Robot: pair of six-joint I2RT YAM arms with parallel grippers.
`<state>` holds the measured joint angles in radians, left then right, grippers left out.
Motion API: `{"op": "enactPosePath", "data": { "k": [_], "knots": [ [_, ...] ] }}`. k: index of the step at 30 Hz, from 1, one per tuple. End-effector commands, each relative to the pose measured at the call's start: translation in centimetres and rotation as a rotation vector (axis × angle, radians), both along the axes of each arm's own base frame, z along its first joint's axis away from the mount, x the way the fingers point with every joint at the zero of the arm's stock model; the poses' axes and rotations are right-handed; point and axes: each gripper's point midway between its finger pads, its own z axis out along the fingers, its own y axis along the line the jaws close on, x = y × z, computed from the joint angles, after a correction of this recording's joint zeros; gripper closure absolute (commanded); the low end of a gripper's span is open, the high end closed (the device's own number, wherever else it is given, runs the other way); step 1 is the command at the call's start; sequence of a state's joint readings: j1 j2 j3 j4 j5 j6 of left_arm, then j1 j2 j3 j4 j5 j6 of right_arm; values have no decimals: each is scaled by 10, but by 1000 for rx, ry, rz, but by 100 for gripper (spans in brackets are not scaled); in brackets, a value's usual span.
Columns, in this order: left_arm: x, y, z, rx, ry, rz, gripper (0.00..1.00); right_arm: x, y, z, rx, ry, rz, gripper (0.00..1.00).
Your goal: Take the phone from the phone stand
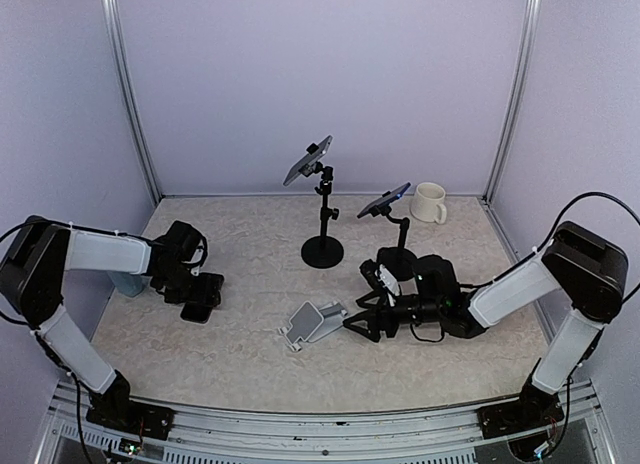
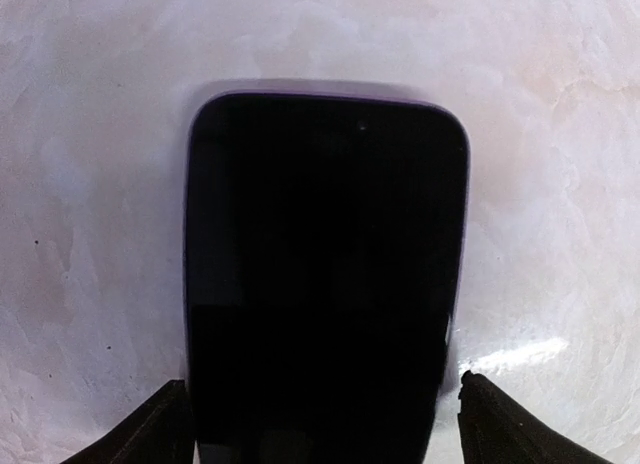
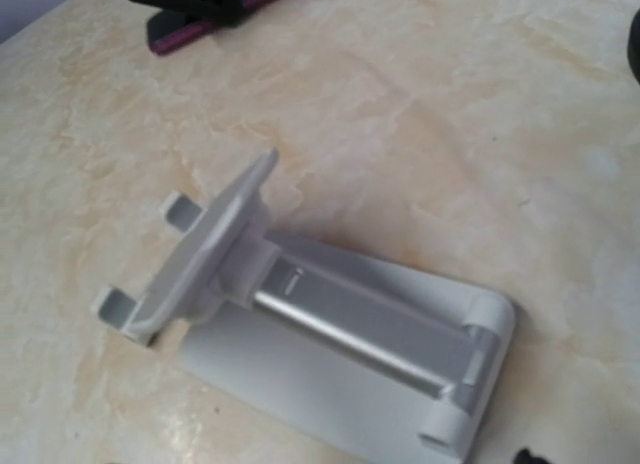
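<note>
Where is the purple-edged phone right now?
In the top view the phone lies flat on the table at the left, beneath the left gripper, apart from the empty silver stand at centre.

The left arm (image 1: 100, 252) goes up from its base at the near left, bends at the elbow and reaches to the right. Its wrist tips over, so the left gripper (image 1: 200, 304) points down. Its two fingers (image 2: 140, 439) are spread wide. The right arm (image 1: 510, 289) goes up from the near right, bends, and reaches low to the left. The right gripper (image 1: 366, 304) sits low down, with its jaws wide apart.
</note>
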<state>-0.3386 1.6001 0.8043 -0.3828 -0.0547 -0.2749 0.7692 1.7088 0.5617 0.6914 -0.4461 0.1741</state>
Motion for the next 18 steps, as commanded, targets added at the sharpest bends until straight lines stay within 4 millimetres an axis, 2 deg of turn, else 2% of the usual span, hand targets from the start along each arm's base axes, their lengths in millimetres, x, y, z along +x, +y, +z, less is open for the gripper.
{"op": "enactPosePath", "data": {
  "k": [1,3,5,9,11,15,18],
  "knots": [
    [-3,-3,-3,26,16,-1,6,-1,-4,17,24,-15,1,17],
    [-1,-2,1,24,3,-2,2,0,-4,20,21,-20,0,16],
    [1,-6,9,12,-14,-20,1,0,-5,23,24,-21,-2,15],
    [7,-30,45,-49,-127,-103,1,-2,-8,31,44,-18,-11,11],
    [7,-49,69,-89,-202,-172,1,-4,-11,33,46,-12,-15,1],
    [-8,-99,113,-182,-363,-354,1,-6,-16,35,48,-9,-30,0],
    [-31,-137,130,-256,-440,-495,1,-8,-21,37,52,-2,-44,0]
  ]
}}
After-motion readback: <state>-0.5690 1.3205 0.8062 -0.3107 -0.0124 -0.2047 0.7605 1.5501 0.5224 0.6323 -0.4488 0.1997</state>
